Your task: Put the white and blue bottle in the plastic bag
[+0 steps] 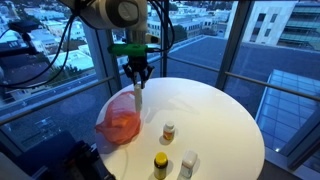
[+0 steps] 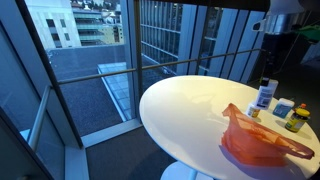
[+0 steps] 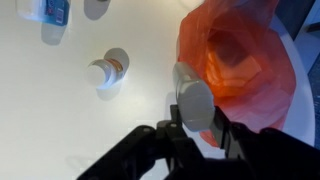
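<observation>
My gripper (image 1: 138,76) is shut on the white and blue bottle (image 1: 137,99) and holds it upright above the round white table (image 1: 215,110). The bottle hangs just over the edge of the orange plastic bag (image 1: 120,127), which lies open on the table. In the wrist view the bottle (image 3: 194,98) sits between my fingers (image 3: 195,128), with the bag's opening (image 3: 240,55) right beside it. In an exterior view the bottle (image 2: 264,94) hangs behind the bag (image 2: 262,142).
A small white-capped bottle (image 1: 169,131), a dark bottle with a yellow cap (image 1: 160,165) and a white box (image 1: 187,163) stand on the table near the bag. Glass walls and a railing surround the table. The small bottle also shows in the wrist view (image 3: 105,70).
</observation>
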Robot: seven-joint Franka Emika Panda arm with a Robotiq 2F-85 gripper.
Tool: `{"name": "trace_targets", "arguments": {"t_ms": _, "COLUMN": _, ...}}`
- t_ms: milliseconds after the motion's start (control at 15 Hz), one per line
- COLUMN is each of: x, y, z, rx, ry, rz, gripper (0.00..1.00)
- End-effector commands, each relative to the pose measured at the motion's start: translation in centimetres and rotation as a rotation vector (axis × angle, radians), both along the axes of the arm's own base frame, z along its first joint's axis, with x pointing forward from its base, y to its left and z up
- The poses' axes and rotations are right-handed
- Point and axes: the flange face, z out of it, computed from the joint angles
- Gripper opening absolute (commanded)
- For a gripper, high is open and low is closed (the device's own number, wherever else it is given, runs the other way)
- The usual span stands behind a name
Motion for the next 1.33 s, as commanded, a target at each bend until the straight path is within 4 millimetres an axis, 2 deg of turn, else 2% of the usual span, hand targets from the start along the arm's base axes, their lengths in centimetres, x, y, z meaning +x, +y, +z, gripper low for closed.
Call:
{"name": "trace_targets", "arguments": {"t_ms": 0, "x": -0.3, "y": 0.6, "z": 1.5, "rx": 0.023, "ry": 0.027, "rz": 0.005, "gripper": 0.11}}
{"name": "trace_targets", "arguments": {"t_ms": 67, "x": -0.2, "y": 0.6, "z": 0.1, "rx": 0.003, "ry": 0.018, "rz": 0.007, "gripper": 0.34}}
{"name": "trace_targets", "arguments": {"t_ms": 467, "x": -0.3, "y": 0.7, "z": 0.3, "rx": 0.005, "ry": 0.022, "rz": 0.006, "gripper": 0.34}}
{"name": "trace_targets", "arguments": {"t_ms": 533, "x": -0.3, "y": 0.7, "z": 0.1, "rx": 0.000, "ry": 0.023, "rz": 0.010, "gripper": 0.11}}
{"name": "trace_targets", "arguments": {"t_ms": 733, "x": -0.2, "y": 1.7, "z": -0.9, "rx": -0.007, "ry": 0.019, "rz": 0.035, "gripper": 0.11}}
{"name": "trace_targets", "arguments": {"t_ms": 1067, "x": 0.3, "y": 5.0, "z": -2.8, "rx": 0.001, "ry": 0.008, "rz": 0.111, "gripper": 0.11}}
{"name": "trace_targets", "arguments": {"t_ms": 1267, "x": 0.4, "y": 6.2, "z": -4.3, "rx": 0.009, "ry": 0.008, "rz": 0.137, "gripper": 0.11}}
